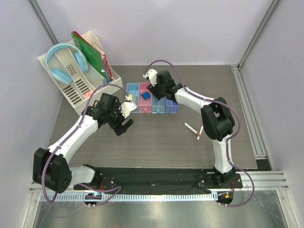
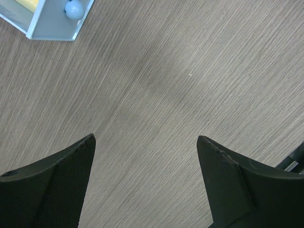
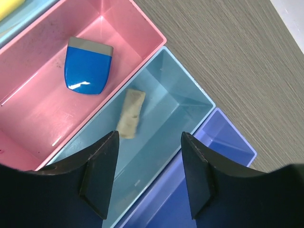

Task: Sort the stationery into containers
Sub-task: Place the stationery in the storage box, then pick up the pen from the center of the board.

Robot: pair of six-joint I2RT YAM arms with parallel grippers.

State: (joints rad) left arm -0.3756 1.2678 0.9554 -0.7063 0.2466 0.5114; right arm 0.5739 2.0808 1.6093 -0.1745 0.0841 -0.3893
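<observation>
The row of four small joined plastic bins (image 1: 157, 108) sits on the grey table (image 1: 156, 147), which has thin wood lines all over it. The bins have smooth, shiny walls and sharp corners. In the pink bin (image 3: 128, 33) lies a blue eraser (image 3: 89, 66). It is flat and glossy, with rounded corners at one end and a grey strip at the other. In the light-blue bin (image 3: 166, 95) next to it lies a tan flat piece (image 3: 130, 114), dull and a bit rough, lying slanted on the bin's floor. The purple bin (image 3: 223, 147) comes after that. The right gripper (image 3: 149, 137) hangs just above the light-blue bin, its two black fingers apart with nothing between them. One thin white pen with a pink cap (image 1: 191, 127) and another pen (image 1: 199, 133) lie on the table near the right arm, away from the bins. The left gripper (image 2: 146, 140) is spread wide over the table and holds nothing.
</observation>
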